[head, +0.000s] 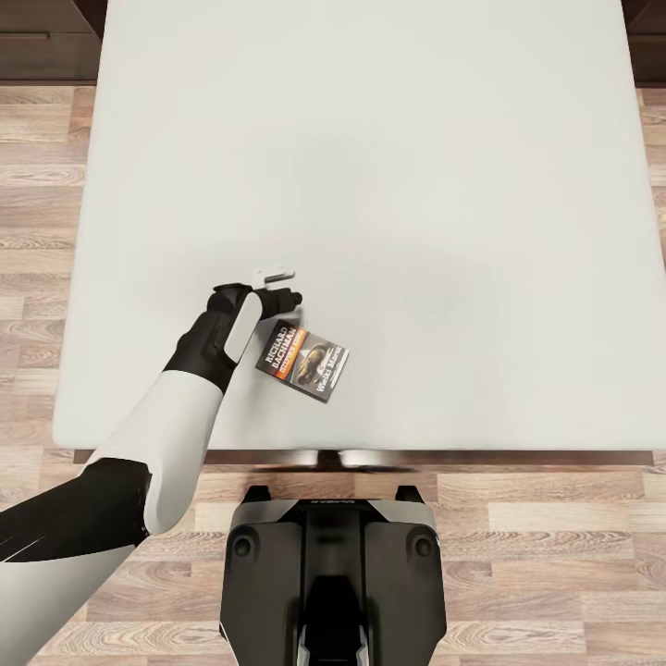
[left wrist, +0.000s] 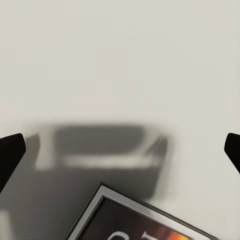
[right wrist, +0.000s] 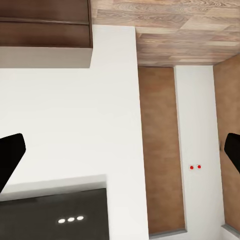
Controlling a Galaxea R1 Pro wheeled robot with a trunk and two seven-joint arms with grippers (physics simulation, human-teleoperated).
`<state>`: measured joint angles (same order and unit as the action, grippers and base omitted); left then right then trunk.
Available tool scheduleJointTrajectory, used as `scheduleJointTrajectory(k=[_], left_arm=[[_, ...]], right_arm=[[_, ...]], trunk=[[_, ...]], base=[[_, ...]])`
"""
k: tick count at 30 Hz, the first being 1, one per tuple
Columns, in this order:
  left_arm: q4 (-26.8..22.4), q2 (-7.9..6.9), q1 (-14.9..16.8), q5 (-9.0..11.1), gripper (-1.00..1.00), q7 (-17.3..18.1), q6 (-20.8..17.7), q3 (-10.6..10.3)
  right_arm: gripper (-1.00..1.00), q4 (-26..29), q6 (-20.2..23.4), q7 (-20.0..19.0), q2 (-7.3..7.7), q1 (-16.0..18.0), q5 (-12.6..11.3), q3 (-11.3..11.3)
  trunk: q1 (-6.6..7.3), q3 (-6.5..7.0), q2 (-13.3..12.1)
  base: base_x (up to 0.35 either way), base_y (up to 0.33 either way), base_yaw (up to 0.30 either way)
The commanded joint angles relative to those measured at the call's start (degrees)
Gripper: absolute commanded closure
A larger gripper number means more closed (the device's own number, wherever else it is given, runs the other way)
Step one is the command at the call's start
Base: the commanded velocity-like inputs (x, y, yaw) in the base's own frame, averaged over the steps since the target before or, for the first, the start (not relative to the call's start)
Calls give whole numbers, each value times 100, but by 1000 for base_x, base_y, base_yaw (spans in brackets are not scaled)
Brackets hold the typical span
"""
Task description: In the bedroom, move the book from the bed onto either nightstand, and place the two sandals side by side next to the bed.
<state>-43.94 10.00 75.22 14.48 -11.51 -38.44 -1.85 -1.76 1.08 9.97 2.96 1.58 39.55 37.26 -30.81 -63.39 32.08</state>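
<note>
- One paperback book lies flat on the off-white mattress of the bed, near the foot edge, just beside the left end effector on its near side.
- Left end effector is released: in the left wrist view the two dark fingertips stand wide apart with only mattress and shadow between them, and a corner of the book shows just short of them.
- Right end effector is also released, its fingertips wide apart; beyond them are white surfaces, brown wood and plank floor.
- Step in hand, as I judge it, is the approach to the book; nothing is picked up yet.
- Next move calls for pulling the left end effector back over the book and lowering it. The book is thin and flat, so catching one edge may be difficult on the mattress.
- Sandals remain to be done afterwards.
</note>
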Motion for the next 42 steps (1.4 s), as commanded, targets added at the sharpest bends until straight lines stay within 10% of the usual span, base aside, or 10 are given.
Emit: scheduleJointTrajectory(k=[1, 42], left_arm=[[6, 0, 1, 56, -100, -51, -14, -8], [101, 0, 1, 63, -100, -219, 21, -8]], right_arm=[[-100, -18, 9, 31, 3, 6, 61, 35], [-100, -11, 11, 31, -6, 5, 61, 29]], trunk=[[-2, -4, 6], [-2, -125, 6]], base=[[0, 0, 0], [0, 0, 47]])
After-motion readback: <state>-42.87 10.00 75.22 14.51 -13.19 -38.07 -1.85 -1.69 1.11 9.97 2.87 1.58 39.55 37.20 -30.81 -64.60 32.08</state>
